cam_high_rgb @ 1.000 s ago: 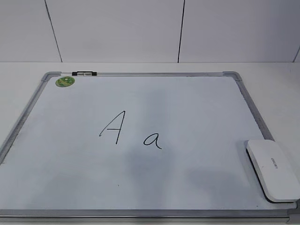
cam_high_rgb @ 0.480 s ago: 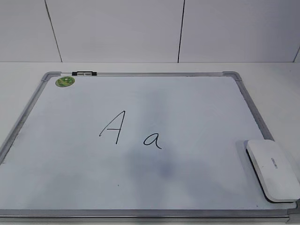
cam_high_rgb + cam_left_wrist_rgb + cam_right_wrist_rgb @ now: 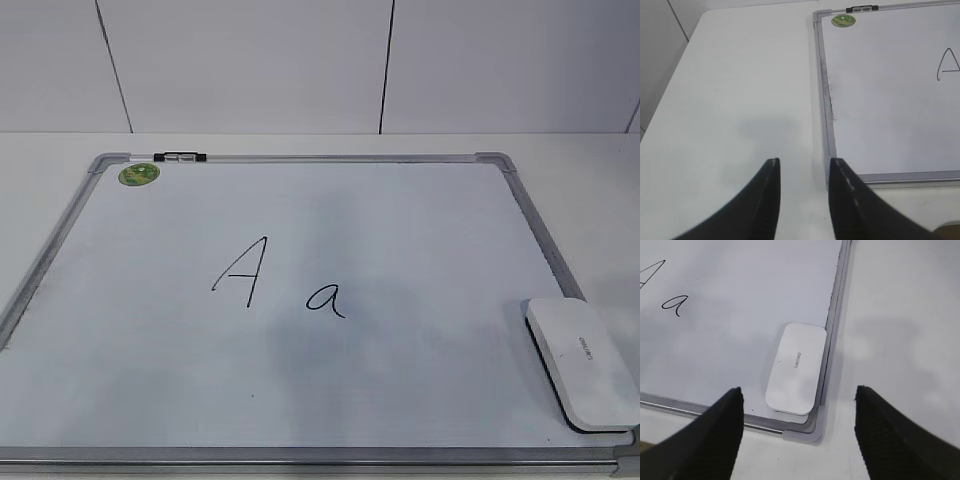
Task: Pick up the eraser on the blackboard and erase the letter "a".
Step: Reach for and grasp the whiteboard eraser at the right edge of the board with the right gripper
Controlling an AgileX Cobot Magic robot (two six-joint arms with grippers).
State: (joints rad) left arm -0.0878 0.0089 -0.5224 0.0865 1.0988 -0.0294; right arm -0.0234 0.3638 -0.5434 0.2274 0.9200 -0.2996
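Here the right gripper (image 3: 799, 395) has its jaws wide apart, above the eraser (image 3: 796, 368), not touching it. The eraser lies at the blackboard's (image 3: 45, 262) right edge by the near corner, partly over the frame. The letter "a" (image 3: 326, 299) stands well apart, with bare board between. The left gripper (image 3: 803, 167) has its jaws slightly apart over the tabletop (image 3: 740, 90), just beside the board's left frame.
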